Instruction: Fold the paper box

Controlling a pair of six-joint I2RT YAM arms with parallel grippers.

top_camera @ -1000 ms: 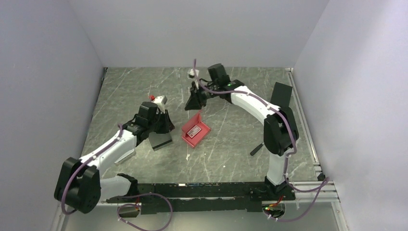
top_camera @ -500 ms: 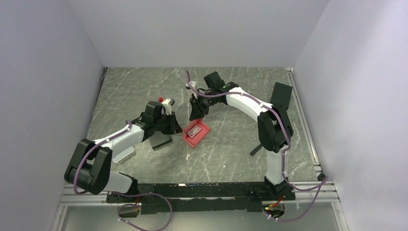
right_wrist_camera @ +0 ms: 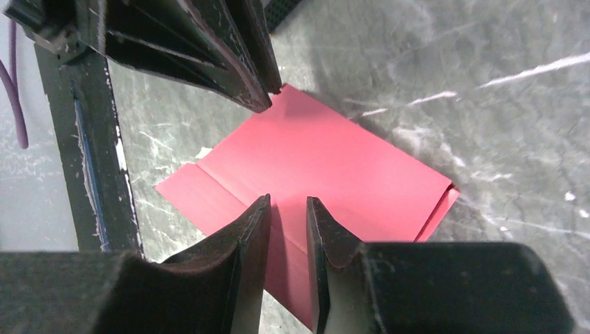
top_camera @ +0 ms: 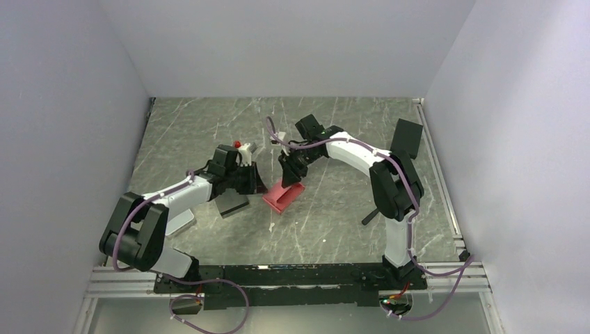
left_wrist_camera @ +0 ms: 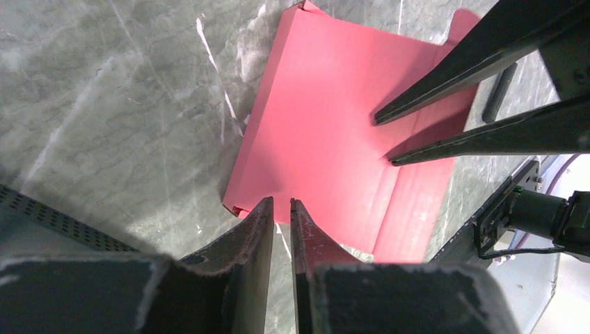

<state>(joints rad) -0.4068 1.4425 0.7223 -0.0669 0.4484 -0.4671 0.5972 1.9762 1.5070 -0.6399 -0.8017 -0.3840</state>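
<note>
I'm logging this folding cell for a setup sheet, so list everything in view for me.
paper box: one, red-pink, lying mid-table between the two tools.
flat piece: one, dark grey, on the table just left of the paper box, beside the left arm.
scrap: one, white and tiny, on the table nearer the arm bases than the paper box.
black box: one, black, by the table's right edge.
table: one, grey-green marbled.
left tool: one, black, jaws narrowly apart and holding nothing, tips at the paper box's edge.
right tool: one, black, jaws narrowly apart, tips down at the paper box's flat face.
</note>
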